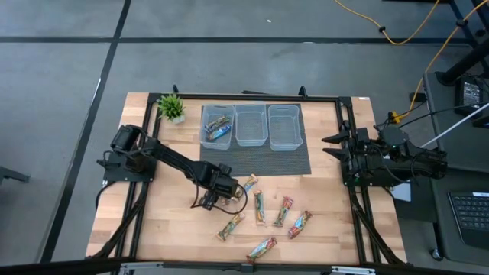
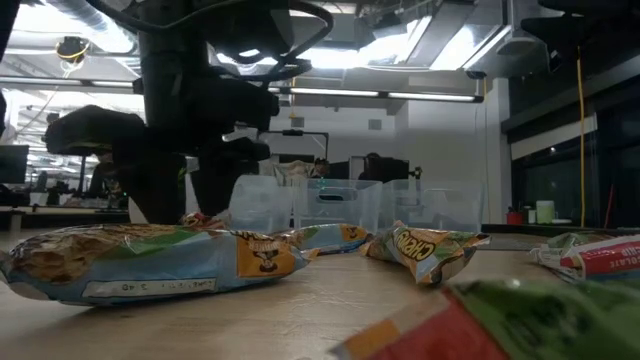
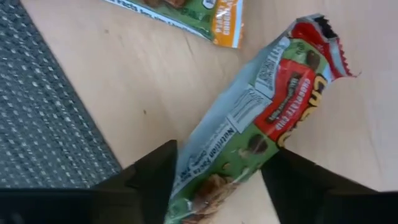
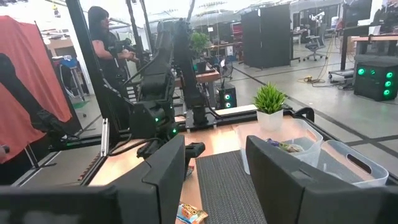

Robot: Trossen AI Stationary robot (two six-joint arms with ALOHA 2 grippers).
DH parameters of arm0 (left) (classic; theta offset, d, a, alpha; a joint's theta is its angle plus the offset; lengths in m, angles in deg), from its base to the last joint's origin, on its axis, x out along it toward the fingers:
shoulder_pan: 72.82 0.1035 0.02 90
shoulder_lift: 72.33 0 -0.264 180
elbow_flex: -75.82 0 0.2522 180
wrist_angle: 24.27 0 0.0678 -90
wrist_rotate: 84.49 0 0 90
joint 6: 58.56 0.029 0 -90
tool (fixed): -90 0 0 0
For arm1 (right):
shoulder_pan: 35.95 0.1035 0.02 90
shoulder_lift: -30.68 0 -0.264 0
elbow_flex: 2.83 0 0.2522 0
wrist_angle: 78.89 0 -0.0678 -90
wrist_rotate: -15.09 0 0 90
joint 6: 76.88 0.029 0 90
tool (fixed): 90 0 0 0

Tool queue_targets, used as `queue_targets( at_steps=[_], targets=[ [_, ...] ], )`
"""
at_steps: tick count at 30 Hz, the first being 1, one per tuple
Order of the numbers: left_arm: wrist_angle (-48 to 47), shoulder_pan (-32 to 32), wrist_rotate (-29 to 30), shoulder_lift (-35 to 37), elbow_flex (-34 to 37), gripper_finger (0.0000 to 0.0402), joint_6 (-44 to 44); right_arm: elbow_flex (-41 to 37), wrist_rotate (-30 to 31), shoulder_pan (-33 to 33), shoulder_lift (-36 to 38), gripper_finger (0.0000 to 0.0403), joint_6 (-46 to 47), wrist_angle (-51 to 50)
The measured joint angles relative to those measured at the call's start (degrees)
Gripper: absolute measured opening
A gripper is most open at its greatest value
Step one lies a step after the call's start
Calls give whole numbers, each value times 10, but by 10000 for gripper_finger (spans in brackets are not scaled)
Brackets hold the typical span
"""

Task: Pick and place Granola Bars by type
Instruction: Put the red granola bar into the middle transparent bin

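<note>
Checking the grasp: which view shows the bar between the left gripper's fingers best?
Left wrist view: the red-green bar lies between the open left gripper fingers, up close. The high view shows the left gripper over that spot, hiding the bar. The low and right wrist views don't show it clearly.

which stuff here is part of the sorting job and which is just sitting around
Job:
- granola bars loose on the wood
- bars already in the left bin
- two empty bins
- left gripper, its fingers either side of a green-red bar

Just there:
- potted plant
- dark mat
- right gripper, waiting at the table edge

3 bins (image 1: 251,124) sit behind 7 loose bars (image 1: 260,207); plant (image 1: 172,107) left.
</note>
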Motion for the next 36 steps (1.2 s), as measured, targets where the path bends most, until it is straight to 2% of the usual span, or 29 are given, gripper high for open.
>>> queue_targets(
  at_steps=[7,12,15,18,23,25,31,36],
  targets=[
    [-27,1,-3,29,-1,76,-66,0,0,0,0,174,-1,0],
    [-74,13,16,74,-38,13,-98,0,0,0,0,174,-1,1],
    [-109,24,60,114,-80,13,-106,0,0,0,0,174,-2,1],
    [-134,39,128,163,-136,21,-117,0,0,0,0,174,-2,1],
    [-112,62,254,257,-227,15,-119,0,0,0,0,174,-3,1],
    [-88,70,285,290,-254,13,-117,0,1,0,0,174,-3,1],
    [27,99,272,349,-288,16,-88,0,0,0,0,174,-5,1],
    [55,121,263,337,-299,15,-52,0,1,0,0,174,-5,1]
  ],
)
